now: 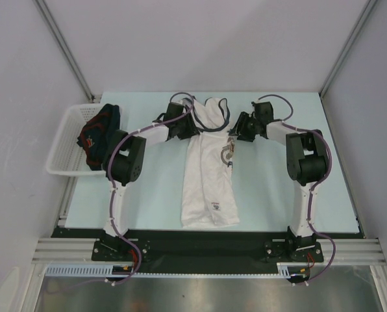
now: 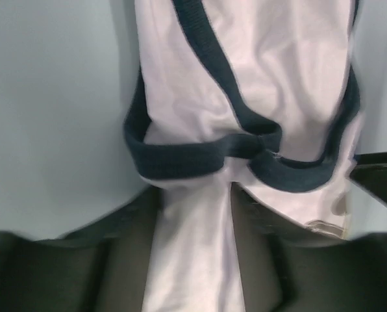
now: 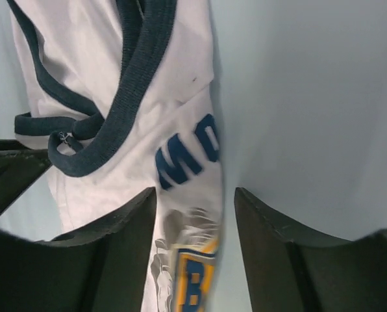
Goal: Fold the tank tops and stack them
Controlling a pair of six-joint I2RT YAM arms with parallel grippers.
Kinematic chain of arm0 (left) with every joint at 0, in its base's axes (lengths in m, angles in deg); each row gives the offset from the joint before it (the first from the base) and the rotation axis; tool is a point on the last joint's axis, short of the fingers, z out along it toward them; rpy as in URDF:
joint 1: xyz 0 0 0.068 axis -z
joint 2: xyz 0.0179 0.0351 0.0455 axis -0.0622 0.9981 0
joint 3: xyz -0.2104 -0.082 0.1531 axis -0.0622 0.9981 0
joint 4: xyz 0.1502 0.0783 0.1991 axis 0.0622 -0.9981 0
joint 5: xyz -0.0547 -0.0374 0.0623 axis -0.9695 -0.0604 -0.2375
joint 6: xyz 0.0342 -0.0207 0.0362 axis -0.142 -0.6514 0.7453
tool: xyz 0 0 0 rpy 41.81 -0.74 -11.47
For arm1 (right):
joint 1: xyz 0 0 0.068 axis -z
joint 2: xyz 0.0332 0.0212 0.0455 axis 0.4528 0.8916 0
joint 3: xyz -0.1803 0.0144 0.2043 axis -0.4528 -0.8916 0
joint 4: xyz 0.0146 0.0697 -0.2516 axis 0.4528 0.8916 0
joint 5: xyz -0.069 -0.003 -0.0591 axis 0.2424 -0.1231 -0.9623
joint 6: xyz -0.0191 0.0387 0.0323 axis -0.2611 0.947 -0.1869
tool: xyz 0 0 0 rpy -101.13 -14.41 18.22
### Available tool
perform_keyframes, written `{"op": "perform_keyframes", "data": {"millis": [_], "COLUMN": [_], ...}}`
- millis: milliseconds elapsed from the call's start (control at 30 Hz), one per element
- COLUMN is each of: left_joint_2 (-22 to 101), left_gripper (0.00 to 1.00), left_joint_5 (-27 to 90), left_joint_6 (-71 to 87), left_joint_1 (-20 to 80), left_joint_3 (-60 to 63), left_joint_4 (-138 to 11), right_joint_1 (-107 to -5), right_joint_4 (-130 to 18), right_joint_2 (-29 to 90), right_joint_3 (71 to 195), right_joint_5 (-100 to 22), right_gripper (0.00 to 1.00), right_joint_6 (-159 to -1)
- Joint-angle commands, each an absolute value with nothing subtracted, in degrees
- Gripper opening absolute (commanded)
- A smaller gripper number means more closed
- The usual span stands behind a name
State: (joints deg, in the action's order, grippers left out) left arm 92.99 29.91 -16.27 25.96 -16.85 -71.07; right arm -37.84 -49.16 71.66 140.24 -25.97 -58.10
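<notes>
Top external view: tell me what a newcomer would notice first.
The white tank top lies folded into a long strip at centre. The left gripper and right gripper flank its strap end, jaws open. The navy tank top sits bunched in a white basket at far left.

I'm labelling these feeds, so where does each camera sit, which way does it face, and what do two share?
Top external: above and behind the bases, looking down on the table; both arms show, left hand and right hand flanking the white tank top.
Left wrist: on the left arm, looking past its own fingers at the top's dark straps.
Right wrist: on the right arm, looking past its own fingers at the chest print.
Shared: both wrist views see those dark straps.
</notes>
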Motion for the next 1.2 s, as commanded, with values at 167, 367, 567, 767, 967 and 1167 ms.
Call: {"op": "perform_keyframes", "data": {"millis": [167,367,567,767,967,1167], "left_joint_2": [71.73,53.8,40.26,31.9,25.47,25.28], "left_gripper": [0.79,0.82,0.81,0.78,0.76,0.72], "left_joint_5": [32.25,31.53,34.52,34.09,34.18,34.7], "left_joint_6": [-12.76,-15.39,-18.82,-23.04,-26.47,-29.02], "left_joint_1": [24.22,27.55,36.6,41.18,46.45,53.04], "left_joint_3": [8.5,29.16,43.23,56.06,61.17,62.14], "left_joint_4": [-66.16,-61.23,-62.55,-60.88,-63.24,-64.83], "right_joint_1": [-40.1,-45.99,-53.01,-64.79,-72.69,-81.58], "right_joint_4": [-49.91,-51.24,-48.96,-42.02,-36.13,-30.24], "right_joint_2": [59.38,40.68,24.3,15.85,16.1,16.46], "right_joint_3": [127.73,109.08,90.87,86.55,85.23,83.74], "right_joint_5": [-28.64,-34.17,-36.46,-42.25,-48.39,-53.95], "right_gripper": [0.6,0.61,0.58,0.56,0.51,0.35], "right_joint_6": [-56.96,-55.72,-52.56,-45.97,-39.13,-30.6]}}
